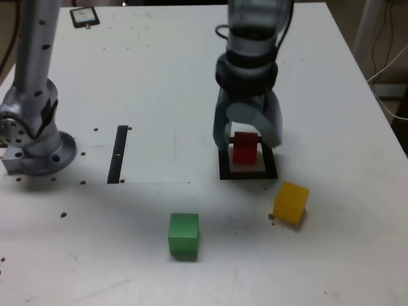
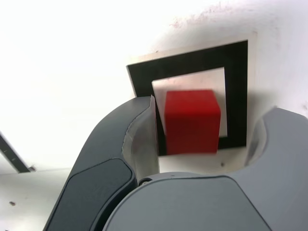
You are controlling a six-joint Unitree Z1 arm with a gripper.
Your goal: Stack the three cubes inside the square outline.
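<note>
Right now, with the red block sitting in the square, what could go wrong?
The end effector is open with a finger close beside the red block; lifting off could nudge it. In the wrist view the block overlaps the black frame, so the stack may start off-centre.

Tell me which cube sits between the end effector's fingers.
The red cube, inside the square outline under the open end effector. The yellow cube and green cube lie apart, nearer the camera.
</note>
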